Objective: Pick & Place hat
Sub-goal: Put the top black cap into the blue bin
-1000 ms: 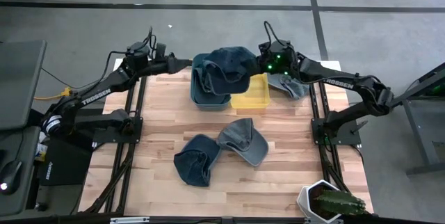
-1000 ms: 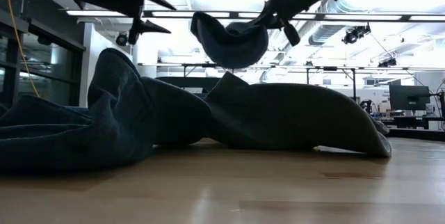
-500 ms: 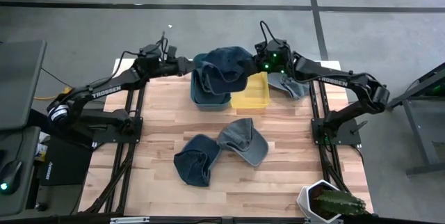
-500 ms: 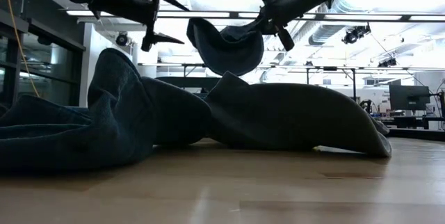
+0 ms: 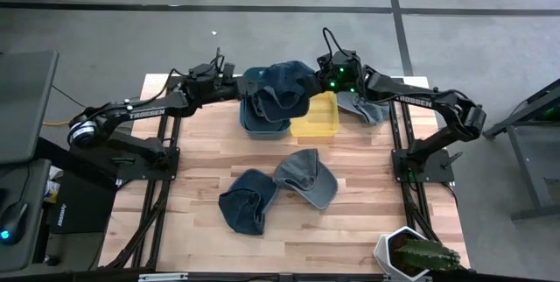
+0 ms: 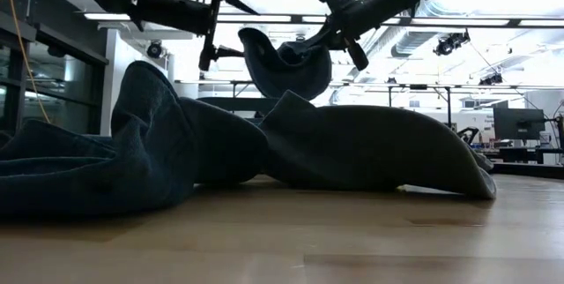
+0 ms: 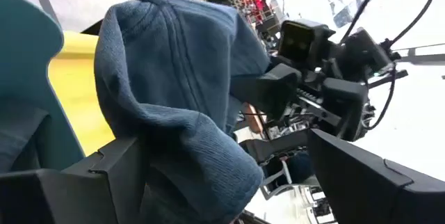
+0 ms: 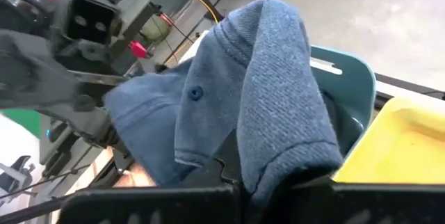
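Note:
A blue cap (image 5: 284,83) hangs in the air over the teal bin (image 5: 262,117) at the table's far edge. My right gripper (image 5: 322,79) is shut on the cap's right side. My left gripper (image 5: 238,89) is open at the cap's left side. In the left wrist view, its fingers (image 7: 90,182) stand on either side of the cap (image 7: 174,92). In the low view, the cap (image 6: 282,62) hangs between the left gripper (image 6: 231,30) and the right gripper (image 6: 333,35). My right gripper pinches a fold of the cap's cloth (image 8: 278,158) between its two fingers, coming from the table's right and slanting down. The cap is lifted clear and hangs below and beyond the fingers, crown (image 8: 197,93) away from me. I cannot tell whether my left gripper touches the cap.
A yellow bin (image 5: 317,117) stands right of the teal one. Two more blue caps (image 5: 306,177) (image 5: 245,201) lie mid-table, and another (image 5: 363,107) lies by the right arm's base. A potted plant (image 5: 411,256) sits at the near right corner. Bare wood (image 5: 201,159) lies on the left.
My left gripper has travelled toward the table's right, staying open, until its fingers flank the held cap. My right gripper has carried the cap a little leftward toward the teal bin.

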Tool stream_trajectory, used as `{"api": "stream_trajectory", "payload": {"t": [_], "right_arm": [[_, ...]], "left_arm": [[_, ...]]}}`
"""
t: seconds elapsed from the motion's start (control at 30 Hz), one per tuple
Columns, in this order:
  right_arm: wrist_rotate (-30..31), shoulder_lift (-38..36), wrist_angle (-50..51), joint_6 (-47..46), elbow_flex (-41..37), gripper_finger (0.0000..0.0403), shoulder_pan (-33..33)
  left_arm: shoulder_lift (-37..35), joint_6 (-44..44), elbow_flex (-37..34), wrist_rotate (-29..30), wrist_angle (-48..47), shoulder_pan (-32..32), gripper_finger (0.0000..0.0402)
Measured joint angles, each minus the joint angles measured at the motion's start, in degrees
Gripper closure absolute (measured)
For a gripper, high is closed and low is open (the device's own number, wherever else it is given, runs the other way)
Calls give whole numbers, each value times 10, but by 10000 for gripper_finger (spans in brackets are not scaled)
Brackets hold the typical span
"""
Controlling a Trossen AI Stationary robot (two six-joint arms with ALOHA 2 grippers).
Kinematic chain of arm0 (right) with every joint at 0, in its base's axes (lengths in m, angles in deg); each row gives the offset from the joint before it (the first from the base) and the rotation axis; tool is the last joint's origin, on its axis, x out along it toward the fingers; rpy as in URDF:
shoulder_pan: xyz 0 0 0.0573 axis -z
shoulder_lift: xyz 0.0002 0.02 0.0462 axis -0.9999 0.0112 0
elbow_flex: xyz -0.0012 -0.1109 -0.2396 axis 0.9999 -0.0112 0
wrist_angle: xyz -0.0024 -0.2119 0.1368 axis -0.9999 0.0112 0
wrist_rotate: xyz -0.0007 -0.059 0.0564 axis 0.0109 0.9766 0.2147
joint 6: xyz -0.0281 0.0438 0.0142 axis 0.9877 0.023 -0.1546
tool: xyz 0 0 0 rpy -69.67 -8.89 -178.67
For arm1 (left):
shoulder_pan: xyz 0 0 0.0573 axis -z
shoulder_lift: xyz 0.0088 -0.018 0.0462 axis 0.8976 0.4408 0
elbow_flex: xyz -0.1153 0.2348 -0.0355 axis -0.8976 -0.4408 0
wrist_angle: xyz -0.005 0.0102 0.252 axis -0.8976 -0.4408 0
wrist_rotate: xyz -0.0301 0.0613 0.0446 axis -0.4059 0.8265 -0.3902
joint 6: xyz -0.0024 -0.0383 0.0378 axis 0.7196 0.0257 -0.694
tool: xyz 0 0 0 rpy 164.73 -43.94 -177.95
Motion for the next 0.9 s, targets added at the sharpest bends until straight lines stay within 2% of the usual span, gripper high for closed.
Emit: {"api": "stream_trajectory", "payload": {"t": [0.2,0.67,0.9], "right_arm": [[-2,-1,-3,0,0,400,0],[-25,-1,-39,-2,1,400,0],[-26,-2,-51,1,2,400,1]], "left_arm": [[23,13,0,-6,0,3,73],[22,11,0,-10,1,2,73],[22,-20,0,25,3,2,73]]}}
